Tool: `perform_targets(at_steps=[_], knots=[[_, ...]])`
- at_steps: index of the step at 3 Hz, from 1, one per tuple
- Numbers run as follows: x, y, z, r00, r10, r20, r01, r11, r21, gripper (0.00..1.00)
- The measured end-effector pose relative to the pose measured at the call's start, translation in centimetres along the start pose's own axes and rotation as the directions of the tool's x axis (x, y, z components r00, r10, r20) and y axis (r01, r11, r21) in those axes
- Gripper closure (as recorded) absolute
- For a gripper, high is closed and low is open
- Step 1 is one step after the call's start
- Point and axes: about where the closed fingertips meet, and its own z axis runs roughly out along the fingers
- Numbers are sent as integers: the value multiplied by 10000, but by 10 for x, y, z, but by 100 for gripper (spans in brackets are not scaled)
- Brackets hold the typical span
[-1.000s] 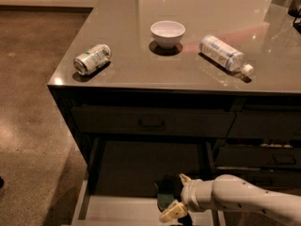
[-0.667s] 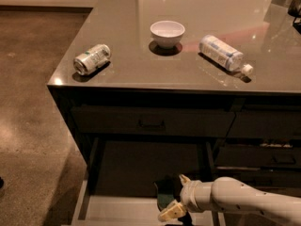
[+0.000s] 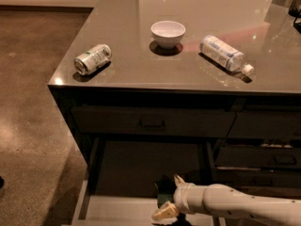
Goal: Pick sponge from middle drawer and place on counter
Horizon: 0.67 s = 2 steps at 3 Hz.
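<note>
The middle drawer is pulled open at the bottom of the view, showing its pale grey floor and left wall. My gripper reaches into it from the right on a white arm. Its two pale fingers stand open on either side of the dark teal-green sponge, near the drawer's back. The sponge is partly hidden by the gripper. The glossy grey-brown counter tops the dark cabinet above.
On the counter lie a silver can on its side at the left, a white bowl in the middle and a plastic bottle on its side at the right. A closed top drawer with a black handle overhangs the open drawer. More drawers stand at the right.
</note>
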Motion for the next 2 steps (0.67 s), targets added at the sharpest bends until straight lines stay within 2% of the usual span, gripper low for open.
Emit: perform_targets(at_steps=[1,2], knots=[[-11,-20,26,9968,-199,779,135,9966,810,0],[-15,-36,49,9940,-97,1088,-35,9928,1201,0]])
